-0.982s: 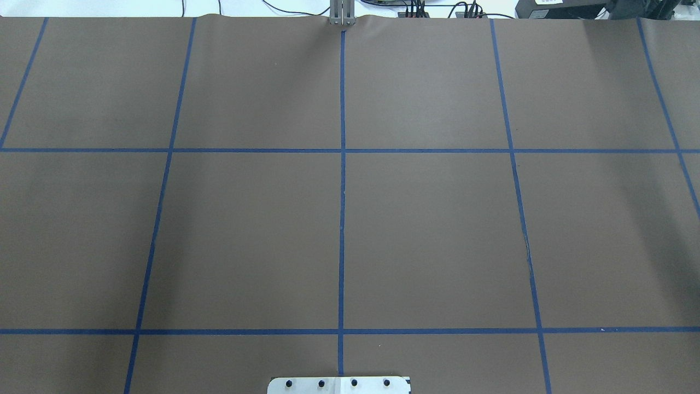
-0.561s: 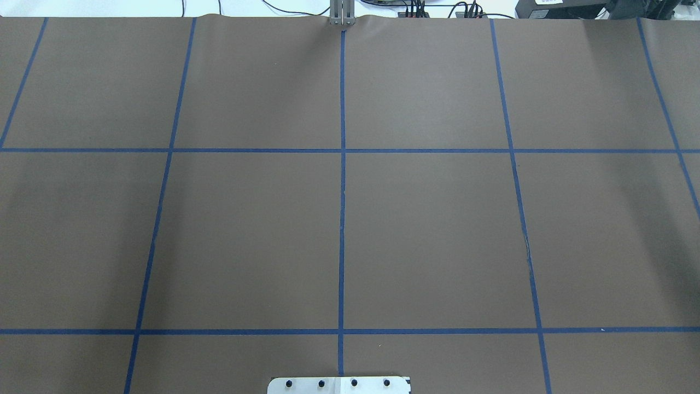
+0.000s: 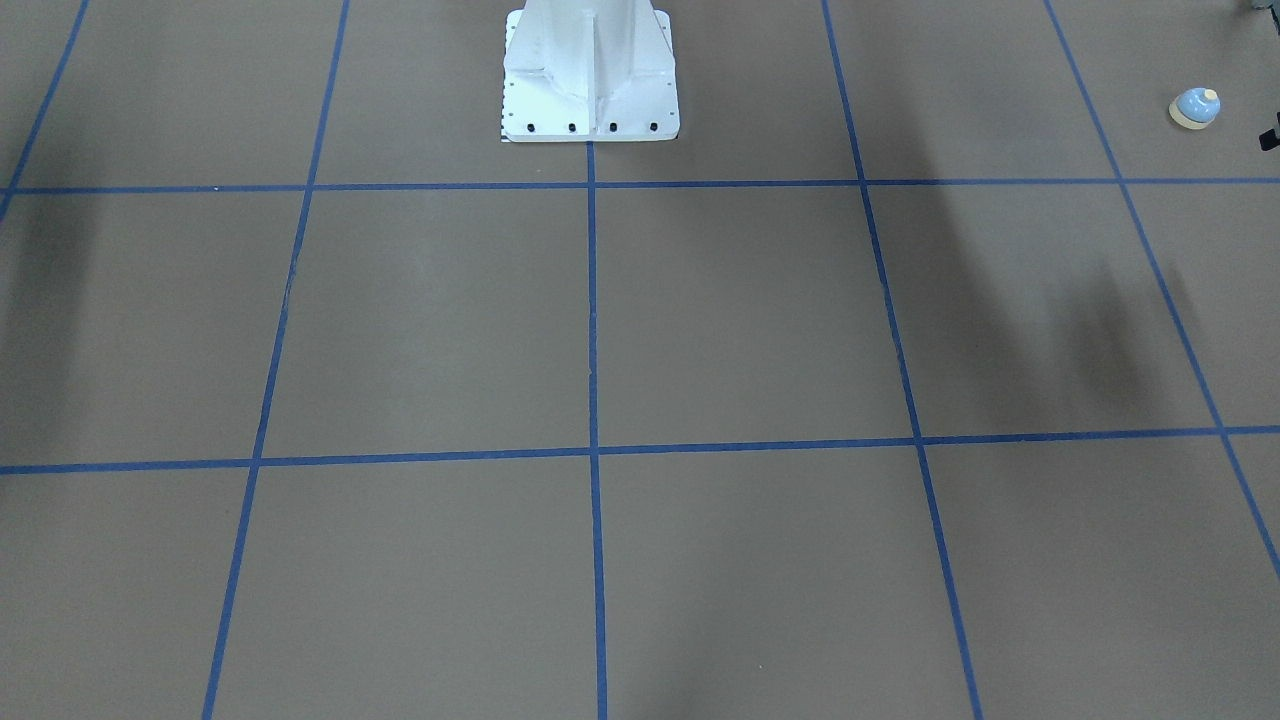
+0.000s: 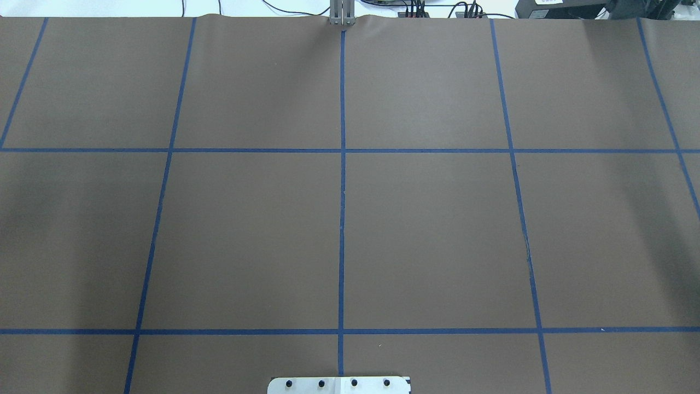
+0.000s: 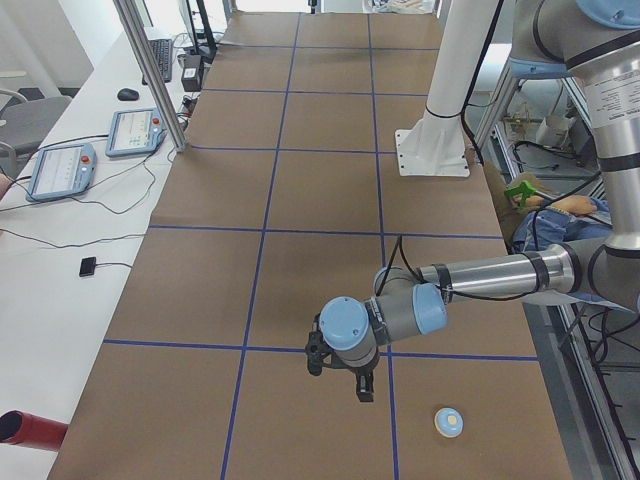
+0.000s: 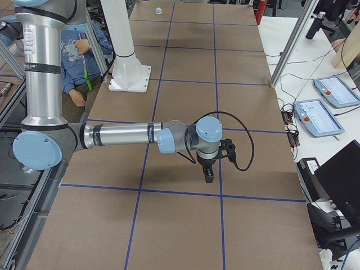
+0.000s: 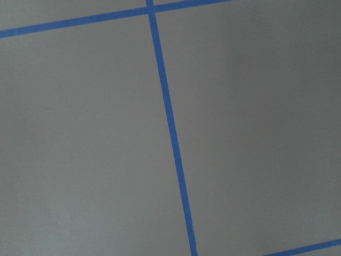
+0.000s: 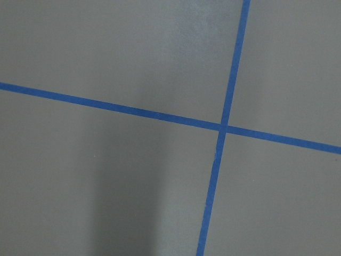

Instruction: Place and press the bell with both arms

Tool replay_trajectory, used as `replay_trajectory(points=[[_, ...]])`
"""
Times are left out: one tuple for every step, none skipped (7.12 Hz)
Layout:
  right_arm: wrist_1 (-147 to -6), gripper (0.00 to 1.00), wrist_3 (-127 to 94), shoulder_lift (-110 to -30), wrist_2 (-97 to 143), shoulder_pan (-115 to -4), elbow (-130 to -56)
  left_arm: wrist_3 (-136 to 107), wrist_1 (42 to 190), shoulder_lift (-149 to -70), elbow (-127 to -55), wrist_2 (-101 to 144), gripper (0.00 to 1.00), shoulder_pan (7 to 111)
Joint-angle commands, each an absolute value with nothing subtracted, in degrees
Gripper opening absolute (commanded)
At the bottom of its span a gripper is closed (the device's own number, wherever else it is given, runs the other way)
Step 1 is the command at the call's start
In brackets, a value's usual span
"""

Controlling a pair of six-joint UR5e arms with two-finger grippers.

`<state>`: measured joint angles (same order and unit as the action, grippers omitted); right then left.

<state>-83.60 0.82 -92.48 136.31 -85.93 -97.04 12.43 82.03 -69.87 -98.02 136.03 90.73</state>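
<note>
The bell [image 3: 1195, 108], small, light blue with a cream base and button, stands upright on the brown mat near the table's end on the robot's left. It also shows in the exterior left view [image 5: 449, 422] and far off in the exterior right view [image 6: 159, 10]. My left gripper [image 5: 366, 390] points down above the mat, apart from the bell, which lies beside it towards the robot's side. My right gripper [image 6: 208, 175] points down over the mat at the other end. I cannot tell whether either is open or shut. Both wrist views show only mat and blue tape.
The white pedestal [image 3: 590, 80] stands at the robot's edge of the table [image 4: 339, 385]. A seated person [image 6: 79, 62] is behind it. Tablets [image 5: 60, 170] and cables lie on the side bench, by an aluminium post [image 5: 150, 70]. A red cylinder [image 5: 25, 428] lies on the bench.
</note>
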Motion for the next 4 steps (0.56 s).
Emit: replay_trajectory(points=[[-83.0,1.0,0.8,-92.5,138.2,-85.7,-96.9,10.5,88.8,-64.8,-92.4,135.1,1.0,90.7],[-82.9,1.0,0.9,-92.5,138.2,-85.3,-97.0,10.1,96.2,-62.6,-88.1,135.1,1.0,90.8],[-82.7,1.0,1.0,-92.5,138.3,-84.6,-97.0,7.0,98.3,-61.1,-86.9,135.3,1.0,90.7],[-82.7,1.0,1.1,-92.6,138.5,-84.5,-97.2,7.0,98.4,-59.2,-86.7,135.6,1.0,90.7]])
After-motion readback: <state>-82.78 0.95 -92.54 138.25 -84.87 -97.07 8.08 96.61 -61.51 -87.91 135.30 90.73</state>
